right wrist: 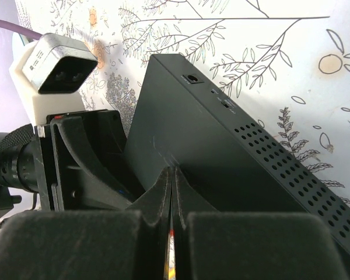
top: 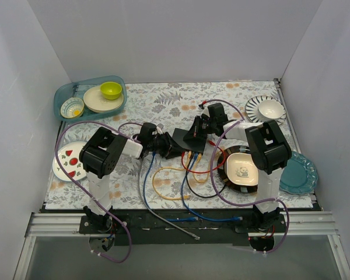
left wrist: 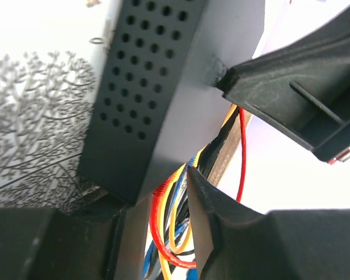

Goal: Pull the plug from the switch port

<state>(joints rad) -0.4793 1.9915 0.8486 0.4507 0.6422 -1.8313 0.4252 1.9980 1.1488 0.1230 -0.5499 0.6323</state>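
- While the switch [top: 185, 140] stands tilted at the middle of the bench [top: 163, 105], orange, blue and red cables [left wrist: 169, 224] leave its near edge.
- Left fingers [top: 166, 144] are partly open at its left, with the cables between them and one tip touching its flat face.
- Right fingers [right wrist: 163, 195] are pressed together against its broad flat face; I cannot tell what they pinch.

Floral table [top: 163, 102], blue tray [top: 59, 100], teal plate [top: 301, 175]
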